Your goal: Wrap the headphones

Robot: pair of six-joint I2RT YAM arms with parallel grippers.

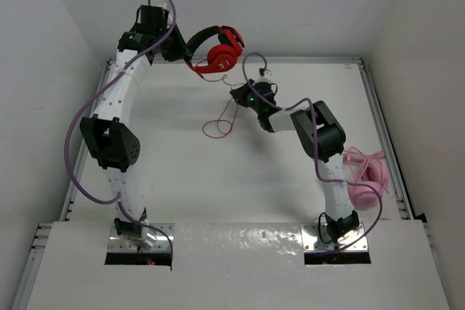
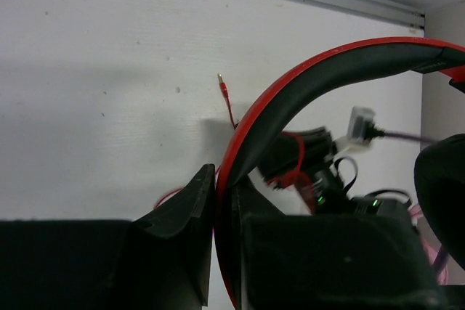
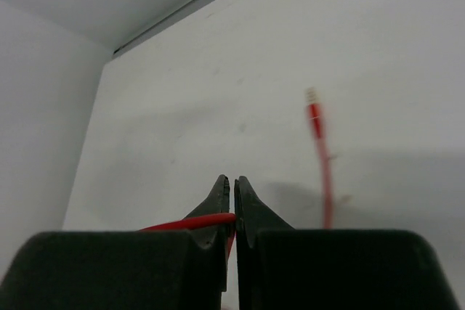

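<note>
The red headphones (image 1: 218, 50) hang in the air at the back of the table, held by their headband (image 2: 305, 85). My left gripper (image 1: 183, 47) is shut on the headband, which runs between its fingers (image 2: 190, 208). The thin red cable (image 1: 220, 125) drops from the earcups to a loop on the table. My right gripper (image 1: 243, 96) is shut on the cable (image 3: 190, 221), just right of and below the headphones. The cable's plug end (image 3: 312, 99) hangs loose in the right wrist view and shows in the left wrist view (image 2: 221, 81).
A pair of pale pink headphones wrapped in their cable lies at the table's right edge beside the right arm. A metal rail (image 1: 305, 62) runs along the back edge. White walls close in the back and both sides.
</note>
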